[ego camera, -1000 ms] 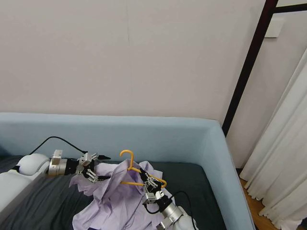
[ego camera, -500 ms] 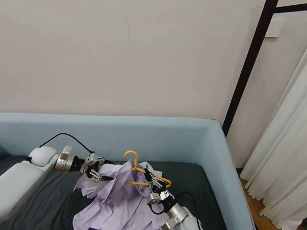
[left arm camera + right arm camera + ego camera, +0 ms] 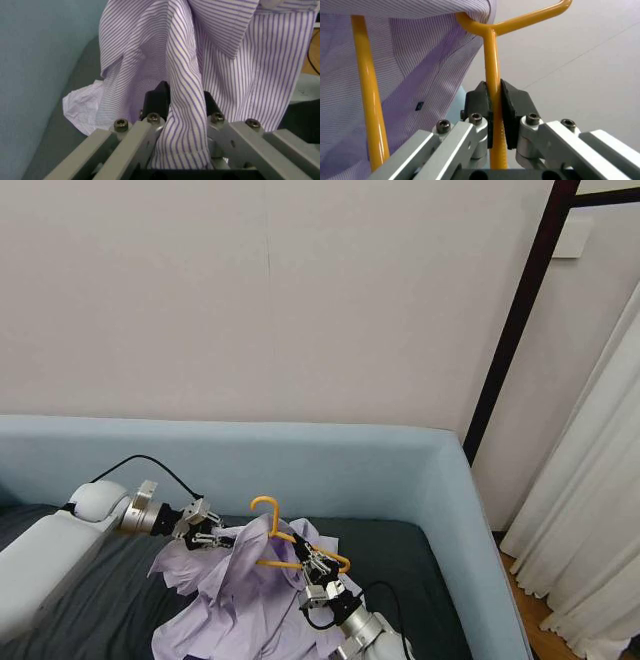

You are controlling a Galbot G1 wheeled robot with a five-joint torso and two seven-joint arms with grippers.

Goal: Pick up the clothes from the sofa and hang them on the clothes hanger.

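The shirt [image 3: 235,56] is seen as thin woven cloth, finely striped and softly creased. The hanger [image 3: 491,52] is coated smooth and glossy. The left hand [image 3: 182,102] and right hand [image 3: 495,98] are built of brushed matt metal with dull black pads [image 3: 516,102]. The sofa [image 3: 330,465] is covered in matt cloth

no lettering, label, brand mark or number is legible on the striped shirt [image 3: 225,56], the yellow hanger [image 3: 491,56], the blue sofa [image 3: 330,470] or the pale wall [image 3: 250,300] behind it.
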